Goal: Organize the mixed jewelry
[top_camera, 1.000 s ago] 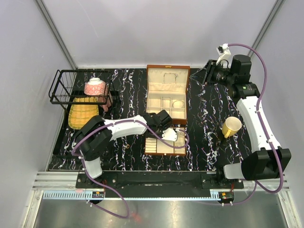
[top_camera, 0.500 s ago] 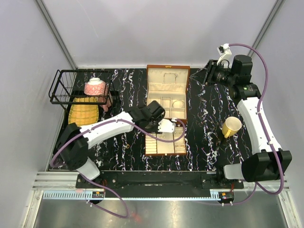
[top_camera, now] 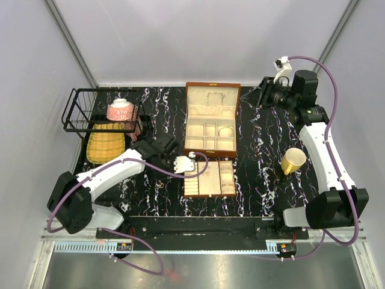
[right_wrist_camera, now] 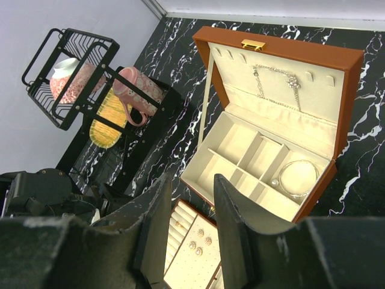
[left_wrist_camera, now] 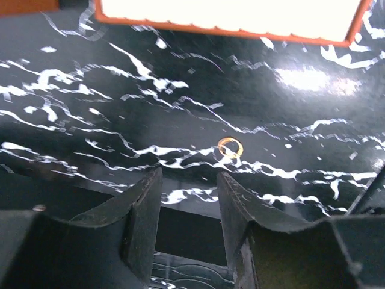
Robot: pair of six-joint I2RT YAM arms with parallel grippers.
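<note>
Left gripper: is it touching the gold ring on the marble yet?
Apart. The left wrist view shows the ring lying on the marble just beyond the open left gripper, with a strip of bare surface between them.

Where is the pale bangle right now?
In the overhead view the bangle lies inside the open brown box at the middle of the table, in a compartment on the box's right side, just behind the flat cream tray.

One box (top_camera: 212, 85), two cups (top_camera: 293, 161), one ring (left_wrist_camera: 221, 147)
</note>
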